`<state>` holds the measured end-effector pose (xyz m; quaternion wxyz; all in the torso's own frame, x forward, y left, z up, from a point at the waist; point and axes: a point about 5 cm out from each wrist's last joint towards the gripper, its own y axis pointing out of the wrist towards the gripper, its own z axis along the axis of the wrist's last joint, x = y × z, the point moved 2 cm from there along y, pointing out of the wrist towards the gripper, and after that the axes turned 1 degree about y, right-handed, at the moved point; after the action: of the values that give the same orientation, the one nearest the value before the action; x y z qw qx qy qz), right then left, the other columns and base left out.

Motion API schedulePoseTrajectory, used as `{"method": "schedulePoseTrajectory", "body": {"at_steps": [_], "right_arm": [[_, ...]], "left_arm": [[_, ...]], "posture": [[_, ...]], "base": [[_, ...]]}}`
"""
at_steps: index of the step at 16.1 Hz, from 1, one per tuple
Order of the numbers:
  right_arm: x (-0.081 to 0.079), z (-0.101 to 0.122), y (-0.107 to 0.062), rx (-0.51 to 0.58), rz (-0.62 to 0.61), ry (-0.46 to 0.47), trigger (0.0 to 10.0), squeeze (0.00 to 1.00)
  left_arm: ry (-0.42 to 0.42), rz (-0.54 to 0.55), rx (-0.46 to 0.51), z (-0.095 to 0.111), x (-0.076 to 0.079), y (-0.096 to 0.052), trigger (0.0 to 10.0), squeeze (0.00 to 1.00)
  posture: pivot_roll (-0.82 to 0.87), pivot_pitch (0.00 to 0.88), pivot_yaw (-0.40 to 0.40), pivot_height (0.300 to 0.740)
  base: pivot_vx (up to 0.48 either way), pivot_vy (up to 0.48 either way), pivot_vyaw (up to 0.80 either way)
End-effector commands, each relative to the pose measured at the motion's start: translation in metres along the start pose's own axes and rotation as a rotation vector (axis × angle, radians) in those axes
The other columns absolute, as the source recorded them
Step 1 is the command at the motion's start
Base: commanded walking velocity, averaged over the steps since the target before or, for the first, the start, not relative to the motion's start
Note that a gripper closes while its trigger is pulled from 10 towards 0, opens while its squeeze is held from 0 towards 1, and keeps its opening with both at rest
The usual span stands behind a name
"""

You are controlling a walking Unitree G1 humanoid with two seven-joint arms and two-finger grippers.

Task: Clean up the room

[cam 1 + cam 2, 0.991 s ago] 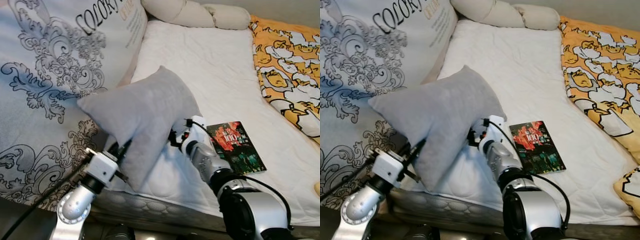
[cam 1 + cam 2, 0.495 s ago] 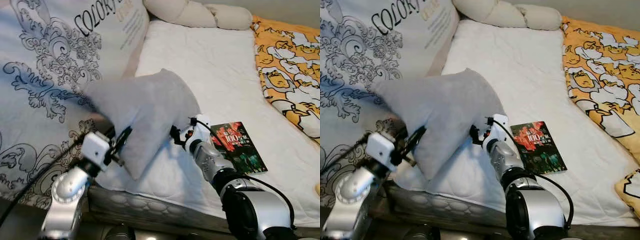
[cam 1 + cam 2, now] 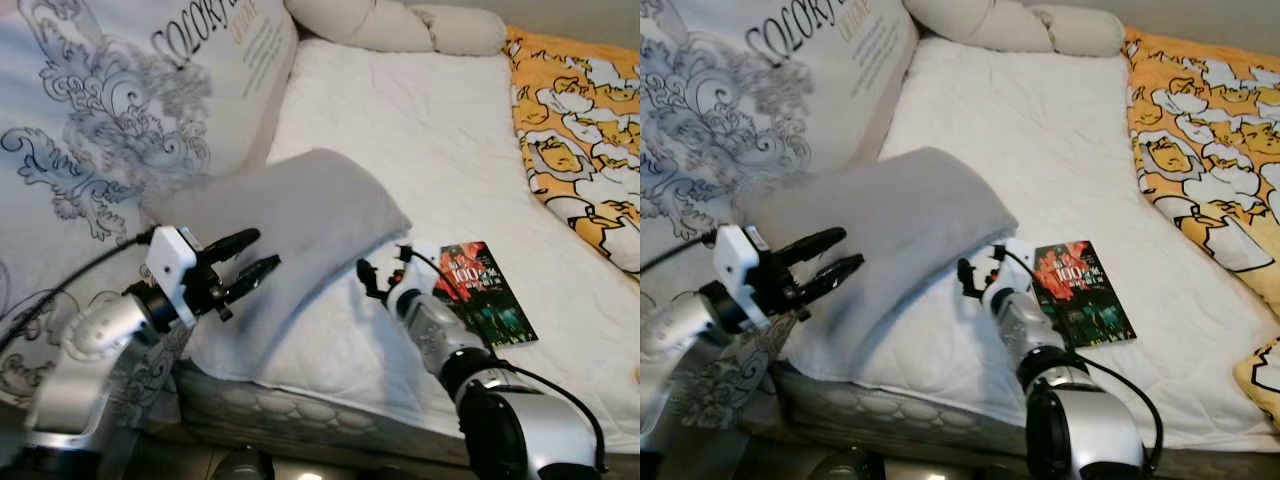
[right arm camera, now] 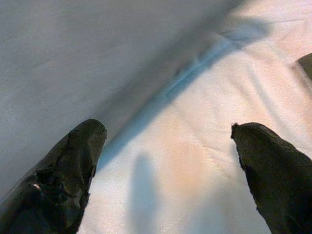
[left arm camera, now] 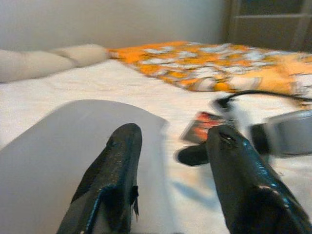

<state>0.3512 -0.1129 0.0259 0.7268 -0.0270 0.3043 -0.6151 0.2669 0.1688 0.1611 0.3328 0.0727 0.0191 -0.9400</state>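
A grey pillow [image 3: 300, 215] lies slumped on the white mattress [image 3: 420, 120], near the bed's front left part. My left gripper [image 3: 262, 252] is open just off the pillow's left edge, its fingers pointing across the pillow [image 5: 73, 146]. Low over the sheet, my right gripper [image 3: 975, 272] is open at the pillow's right edge, between it and a book. In the right wrist view the grey pillow [image 4: 73, 53] rises beside one black fingertip [image 4: 83, 141], and nothing is between the fingers.
A dark book with a red cover picture [image 3: 485, 293] lies on the sheet right of my right gripper. A big white cushion with grey scrolls [image 3: 100, 120] leans along the left. An orange patterned blanket [image 3: 580, 130] covers the right side. A beige bolster [image 3: 400, 25] lies at the far end.
Both grippers let go of the grey pillow and it dropped flat onto the mattress. The left gripper opened and drew back to the left; the right gripper opened beside the book.
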Motion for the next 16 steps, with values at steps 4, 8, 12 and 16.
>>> {"method": "schedulePoseTrajectory", "body": {"at_steps": [4, 8, 12, 16], "right_arm": [[0.020, 0.010, -0.006, 0.053, -0.011, 0.029, 10.0, 0.00], [0.020, 0.022, -0.011, 0.101, 0.121, 0.003, 10.0, 0.00], [0.013, 0.026, -0.027, 0.116, 0.324, -0.138, 10.0, 0.00], [0.022, 0.046, -0.071, 0.100, 0.501, -0.333, 10.0, 0.00]], "left_arm": [[-0.037, 0.005, 0.027, 0.024, -0.018, -0.005, 10.0, 1.00], [0.133, 0.057, -0.136, 0.010, -0.043, 0.018, 10.0, 1.00], [0.157, 0.093, -0.198, -0.008, -0.063, 0.054, 10.0, 1.00], [0.196, 0.146, -0.321, -0.028, -0.084, 0.080, 10.0, 0.00]], "posture": [[0.08, 0.055, -0.029, 0.740], [0.08, 0.045, -0.027, 0.740], [0.05, 0.034, -0.006, 0.740], [0.00, 0.033, 0.035, 0.740]], "base": [[0.000, 0.000, 0.00], [0.000, 0.000, 0.00], [0.000, 0.000, 0.00], [0.000, 0.000, 0.00]]}}
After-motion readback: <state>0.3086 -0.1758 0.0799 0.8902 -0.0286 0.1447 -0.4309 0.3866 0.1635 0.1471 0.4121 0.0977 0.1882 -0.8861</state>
